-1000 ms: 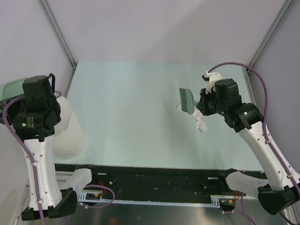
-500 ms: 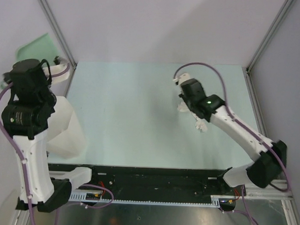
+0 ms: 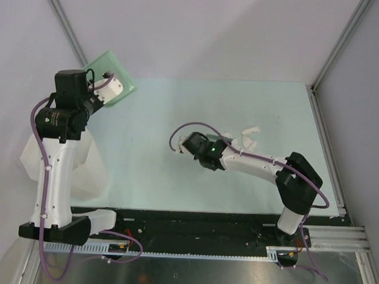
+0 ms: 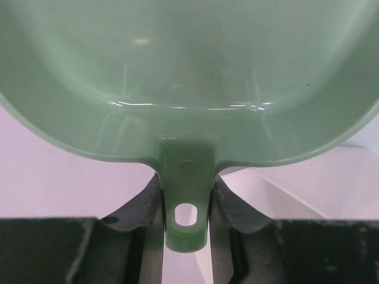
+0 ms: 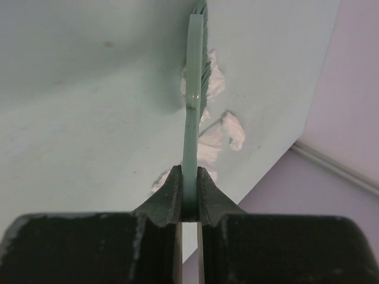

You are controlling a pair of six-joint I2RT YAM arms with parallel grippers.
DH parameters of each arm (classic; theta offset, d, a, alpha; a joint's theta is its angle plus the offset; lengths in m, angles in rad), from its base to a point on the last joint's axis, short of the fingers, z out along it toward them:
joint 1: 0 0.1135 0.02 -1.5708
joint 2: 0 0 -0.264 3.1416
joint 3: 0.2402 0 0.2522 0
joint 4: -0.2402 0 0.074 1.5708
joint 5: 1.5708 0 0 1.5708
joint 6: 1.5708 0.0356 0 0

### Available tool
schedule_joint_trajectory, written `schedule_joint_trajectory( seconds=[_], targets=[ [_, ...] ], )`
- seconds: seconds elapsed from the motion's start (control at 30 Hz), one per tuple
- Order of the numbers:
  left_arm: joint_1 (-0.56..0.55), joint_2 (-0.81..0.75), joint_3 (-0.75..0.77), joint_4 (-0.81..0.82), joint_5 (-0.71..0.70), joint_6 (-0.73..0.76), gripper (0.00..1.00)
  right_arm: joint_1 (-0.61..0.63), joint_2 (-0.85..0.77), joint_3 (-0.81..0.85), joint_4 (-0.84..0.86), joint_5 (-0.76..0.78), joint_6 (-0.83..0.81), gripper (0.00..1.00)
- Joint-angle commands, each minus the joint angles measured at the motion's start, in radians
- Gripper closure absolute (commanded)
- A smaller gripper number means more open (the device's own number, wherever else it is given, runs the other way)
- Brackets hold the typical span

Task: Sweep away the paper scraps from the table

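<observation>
- White bin: stands at the near left of the table, beside the left arm.
- Right gripper: clenched on the thin, flat handle of the green brush, which is held edge-on. The arm reaches across mid-table.
- Paper scraps: a loose cluster of small crumpled white wads on the table, right of centre and just beside the brush head. The closest wad appears to touch the bristles. Judged very light, soft and springy, so they are liable to skid or scatter on the smooth surface. They are not items to pinch. Best engaged with the bristles, low and slow, from behind the cluster.
- Left gripper: grasping the green dustpan by its short handle, at the hanging hole. The pan sits tilted at the far left corner, well apart from the scraps. Judged rigid, slick plastic. Its lip needs to sit flush on the table, or wads may slip beneath.
</observation>
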Motion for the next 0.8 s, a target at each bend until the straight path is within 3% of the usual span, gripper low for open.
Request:
schedule_joint_trajectory(
  seconds=[0.0, 0.13, 0.27, 0.43, 0.57, 0.77],
  targets=[
    [-0.007, -0.034, -0.05, 0.017, 0.139, -0.071, 1.0, 0.124, -0.07, 0.012, -0.104, -0.132, 0.02, 1.0],
    [-0.028, -0.04, -0.133, 0.017, 0.171, -0.054, 1.0, 0.207, -0.202, 0.012, -0.146, -0.273, 0.085, 1.0],
    [-0.1, -0.034, -0.246, 0.017, 0.185, -0.07, 1.0, 0.229, -0.34, 0.032, -0.141, -0.235, 0.151, 1.0],
    [-0.266, -0.028, -0.4, 0.012, 0.139, -0.079, 1.0, 0.197, -0.441, 0.071, -0.19, -0.166, 0.29, 1.0],
    [-0.345, 0.011, -0.608, -0.047, 0.13, -0.086, 1.0, 0.079, -0.444, 0.101, -0.273, -0.18, 0.465, 1.0],
    [-0.432, 0.141, -0.782, -0.1, 0.174, -0.151, 1.0, -0.232, -0.415, 0.135, -0.396, -0.523, 0.737, 1.0]
  ],
)
